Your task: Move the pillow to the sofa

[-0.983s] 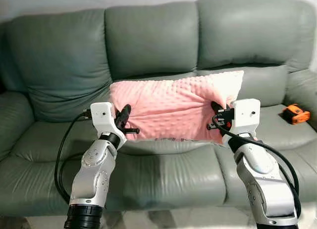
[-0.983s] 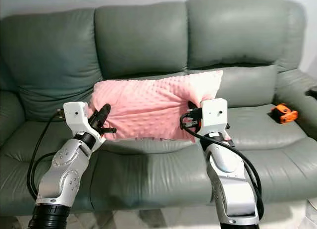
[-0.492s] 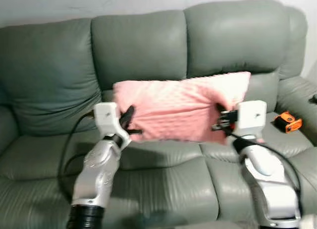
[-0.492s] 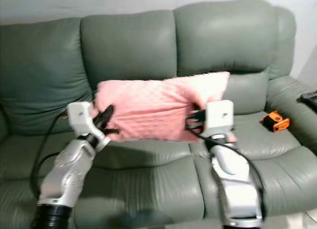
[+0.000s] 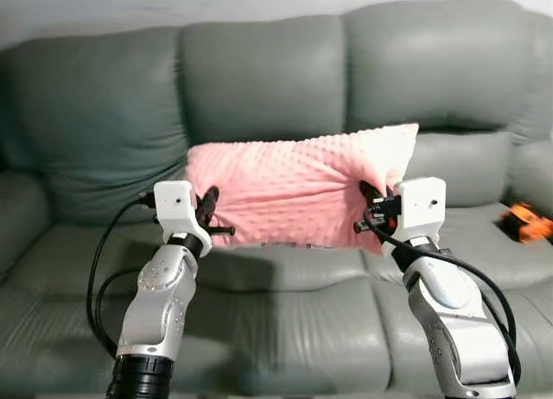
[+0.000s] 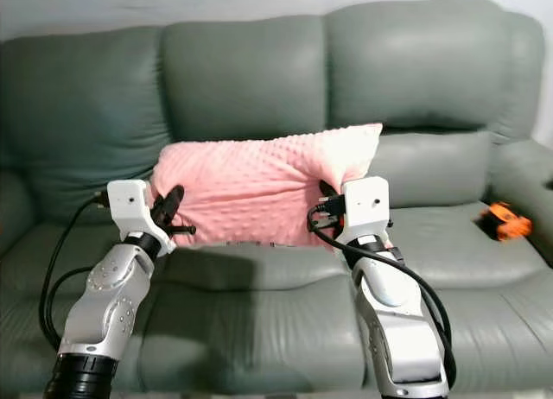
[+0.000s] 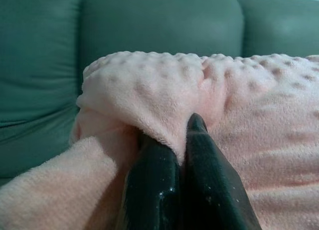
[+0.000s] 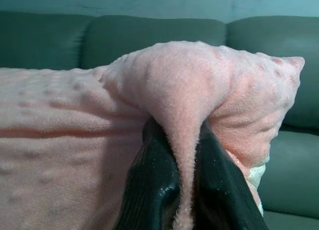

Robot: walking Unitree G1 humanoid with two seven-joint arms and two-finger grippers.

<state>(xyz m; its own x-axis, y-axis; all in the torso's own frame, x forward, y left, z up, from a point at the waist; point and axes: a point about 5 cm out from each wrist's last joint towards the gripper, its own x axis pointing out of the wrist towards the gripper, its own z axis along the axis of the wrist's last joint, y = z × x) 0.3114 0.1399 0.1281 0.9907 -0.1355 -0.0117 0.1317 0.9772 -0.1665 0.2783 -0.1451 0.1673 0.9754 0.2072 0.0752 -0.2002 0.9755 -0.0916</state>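
A pink dotted plush pillow [image 5: 294, 192] hangs in the air in front of the grey-green leather sofa [image 5: 268, 79], above its seat cushions [image 5: 285, 295]. My left gripper [image 5: 208, 207] is shut on the pillow's left edge, with a fold of pink fabric pinched between its black fingers [image 7: 154, 180]. At the pillow's right edge my right gripper [image 5: 370, 200] is shut on another fold, the fingers [image 8: 154, 185] pressing it from both sides. The pillow stretches level between the two arms.
An orange and black object [image 5: 524, 222] lies on the sofa's right seat cushion. The sofa's armrests stand at the far left [image 5: 22, 218] and the far right [image 6: 523, 179]. The backrest cushions rise behind the pillow.
The camera has swayed left and right, so the whole scene shifted in the picture. Both grippers still hold the pillow the same way, about level above the seat.
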